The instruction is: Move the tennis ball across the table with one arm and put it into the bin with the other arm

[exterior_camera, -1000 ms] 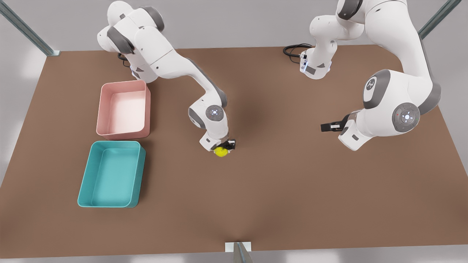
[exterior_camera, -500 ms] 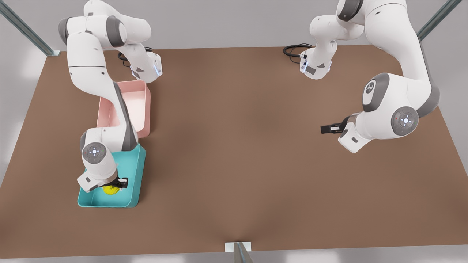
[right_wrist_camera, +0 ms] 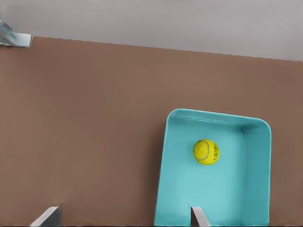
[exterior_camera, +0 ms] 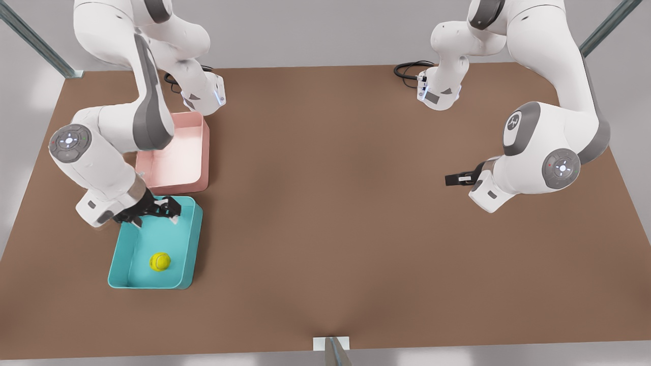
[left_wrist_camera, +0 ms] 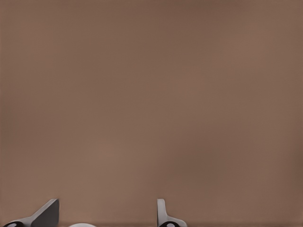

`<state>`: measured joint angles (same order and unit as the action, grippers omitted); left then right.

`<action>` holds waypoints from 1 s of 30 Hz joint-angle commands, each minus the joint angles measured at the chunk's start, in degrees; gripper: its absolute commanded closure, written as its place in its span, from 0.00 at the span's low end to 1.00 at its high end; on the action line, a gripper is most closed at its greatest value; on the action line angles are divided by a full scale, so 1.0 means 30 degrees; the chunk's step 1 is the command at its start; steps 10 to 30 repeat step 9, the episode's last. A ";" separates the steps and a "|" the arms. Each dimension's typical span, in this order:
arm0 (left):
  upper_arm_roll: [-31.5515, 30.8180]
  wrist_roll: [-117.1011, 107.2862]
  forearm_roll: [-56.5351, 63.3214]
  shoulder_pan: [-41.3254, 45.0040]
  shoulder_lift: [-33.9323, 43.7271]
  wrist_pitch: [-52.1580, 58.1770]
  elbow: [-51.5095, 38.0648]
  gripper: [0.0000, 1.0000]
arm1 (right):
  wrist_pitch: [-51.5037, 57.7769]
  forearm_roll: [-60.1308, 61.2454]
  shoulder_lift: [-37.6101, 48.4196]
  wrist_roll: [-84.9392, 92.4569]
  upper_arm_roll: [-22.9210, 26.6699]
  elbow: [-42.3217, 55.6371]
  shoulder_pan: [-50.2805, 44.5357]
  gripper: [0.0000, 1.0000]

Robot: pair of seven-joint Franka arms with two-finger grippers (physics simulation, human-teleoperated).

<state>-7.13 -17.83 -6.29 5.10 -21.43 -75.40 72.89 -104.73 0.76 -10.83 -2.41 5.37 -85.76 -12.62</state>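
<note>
— Teal bin?
— Near the bench edge at the front view's left. Holds the tennis ball, resting loose on the floor toward the near end wall.
— Pink tray?
— Just beyond the bin, toward the far edge. Contents partly hidden by the arm.
— Right claw?
— Above the bin's far rim, fingers apart, gripping nothing, clear of the ball.
— Left claw?
— Waiting over bare bench toward the front view's right edge, fingers apart, carrying nothing.
</note>
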 commanded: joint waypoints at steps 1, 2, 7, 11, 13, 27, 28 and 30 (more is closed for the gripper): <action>-0.0025 -0.0005 0.0015 -0.0002 0.0024 0.0027 -0.0008 0.00 | 0.5350 0.0508 0.1909 0.0042 0.0115 -0.0797 0.0516 0.00; -0.0025 -0.0005 0.0015 -0.0002 0.0024 -0.0003 -0.0008 0.00 | 0.5321 0.0479 0.2468 0.0102 0.0087 -0.1502 0.0545 0.00; 0.0004 -0.0005 0.0015 -0.0031 0.0024 0.0085 0.0021 0.00 | 0.4823 0.0303 0.2292 0.0189 0.0350 -0.1268 0.0779 0.00; -0.0025 -0.0005 0.0015 -0.0031 0.0024 0.0085 0.0050 0.00 | 0.4823 0.0274 0.2292 0.0189 0.0409 -0.1356 0.0779 0.00; -0.0025 -0.0005 0.0015 -0.0031 0.0024 0.0085 0.0050 0.00 | 0.4823 0.0274 0.2292 0.0189 0.0409 -0.1356 0.0779 0.00; -0.0025 -0.0005 0.0015 -0.0031 0.0024 0.0085 0.0050 0.00 | 0.4823 0.0274 0.2292 0.0189 0.0409 -0.1356 0.0779 0.00; -0.0025 -0.0005 0.0015 -0.0031 0.0024 0.0085 0.0050 0.00 | 0.4823 0.0274 0.2292 0.0189 0.0409 -0.1356 0.0779 0.00; -0.0025 -0.0005 0.0015 -0.0031 0.0024 0.0085 0.0050 0.00 | 0.4823 0.0274 0.2292 0.0189 0.0409 -0.1356 0.0779 0.00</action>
